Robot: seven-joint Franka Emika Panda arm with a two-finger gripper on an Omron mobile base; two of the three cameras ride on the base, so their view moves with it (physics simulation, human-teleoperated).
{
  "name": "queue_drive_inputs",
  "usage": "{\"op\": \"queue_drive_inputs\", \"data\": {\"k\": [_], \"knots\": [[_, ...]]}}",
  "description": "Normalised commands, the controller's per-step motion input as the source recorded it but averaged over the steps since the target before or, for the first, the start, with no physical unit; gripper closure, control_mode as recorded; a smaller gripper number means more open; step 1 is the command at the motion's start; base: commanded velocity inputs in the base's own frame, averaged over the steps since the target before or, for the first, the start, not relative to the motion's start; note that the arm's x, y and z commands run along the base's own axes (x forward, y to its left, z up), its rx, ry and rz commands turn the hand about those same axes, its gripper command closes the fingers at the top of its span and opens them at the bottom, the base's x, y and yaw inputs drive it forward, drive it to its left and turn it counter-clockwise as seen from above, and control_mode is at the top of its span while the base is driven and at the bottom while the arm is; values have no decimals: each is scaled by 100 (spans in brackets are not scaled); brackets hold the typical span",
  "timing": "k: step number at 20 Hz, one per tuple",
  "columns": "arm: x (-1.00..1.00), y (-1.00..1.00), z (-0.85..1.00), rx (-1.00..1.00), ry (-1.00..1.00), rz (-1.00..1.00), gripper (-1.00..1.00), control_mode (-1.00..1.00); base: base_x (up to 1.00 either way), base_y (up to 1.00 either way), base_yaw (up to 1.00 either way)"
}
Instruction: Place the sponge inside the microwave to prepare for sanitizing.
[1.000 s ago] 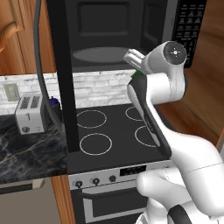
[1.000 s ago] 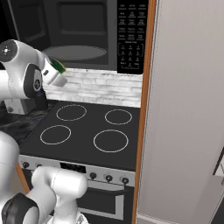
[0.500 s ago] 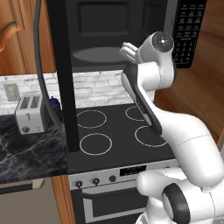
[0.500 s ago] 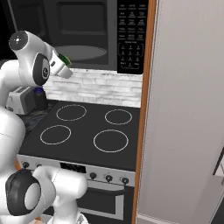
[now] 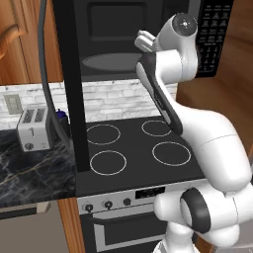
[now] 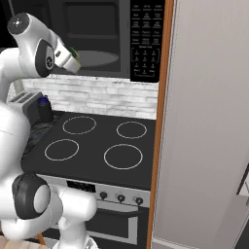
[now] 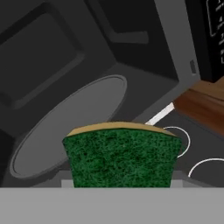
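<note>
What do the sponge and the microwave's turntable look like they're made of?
Sponge: coarse speckled green scouring layer over a smooth tan-yellow foam edge, likely cellulose or foam. Turntable: flat matte grey disc with a raised rim, no glassy shine; plastic or frosted glass, hard to tell.

So the sponge (image 7: 120, 155) is a small block, rough green face toward the hand camera with a thin yellow layer along its top edge; it sits upright at 6 o'clock in the hand view, up in the air at the mouth of the cavity, not resting on anything; in the right base view only a green sliver (image 6: 73, 51) peeks out near the cavity's middle; the microwave (image 5: 212, 34) is a big black box above the stove, door swung open to 9 o'clock, button keypad at 3 o'clock; its grey round turntable (image 7: 65, 131) lies flat and bare, just beyond the sponge.
</note>
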Motion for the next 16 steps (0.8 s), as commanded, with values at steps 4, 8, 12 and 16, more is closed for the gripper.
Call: {"op": "queue_drive_inputs", "data": {"k": [4, 8, 12, 16], "knots": [[4, 0, 19, 0, 0, 0, 100, -100, 0, 0, 0], [42, 0, -23, 0, 0, 0, 100, -100, 0, 0, 0], [48, 3, -31, 0, 0, 6, 100, -100, 0, 0, 0], [34, 0, -4, -1, -3, 9, 100, -100, 0, 0, 0]]}}
